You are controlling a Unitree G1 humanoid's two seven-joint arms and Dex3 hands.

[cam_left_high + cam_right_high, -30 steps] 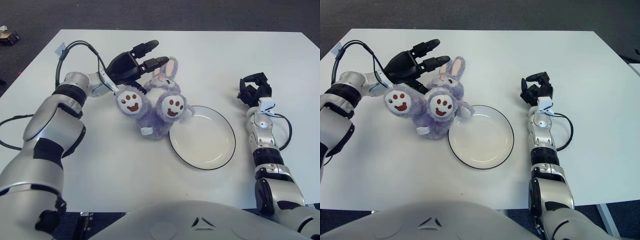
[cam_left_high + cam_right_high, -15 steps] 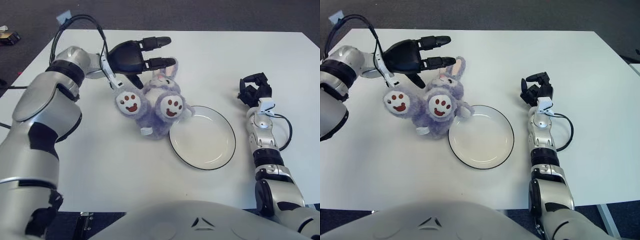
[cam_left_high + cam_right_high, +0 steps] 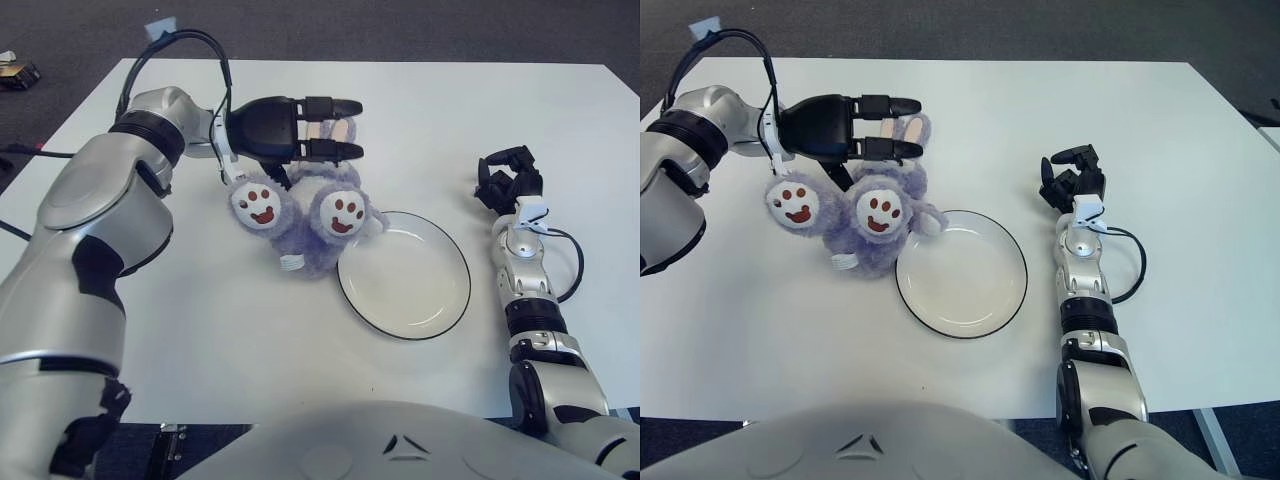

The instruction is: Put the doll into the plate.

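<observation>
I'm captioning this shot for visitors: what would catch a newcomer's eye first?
The fluffy purple plush rabbit doll lying on the white table, smiley-faced soles up. The robot's black left hand reaches over its head, fingers extended. Beside it to the right sits the empty white black-rimmed plate; the right hand shows further right.

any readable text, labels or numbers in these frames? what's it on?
None readable.
Doll: smiley faces on the foot pads and a small white tag, no legible print.
Plate, table, left hand, right hand: no markings visible.
</observation>
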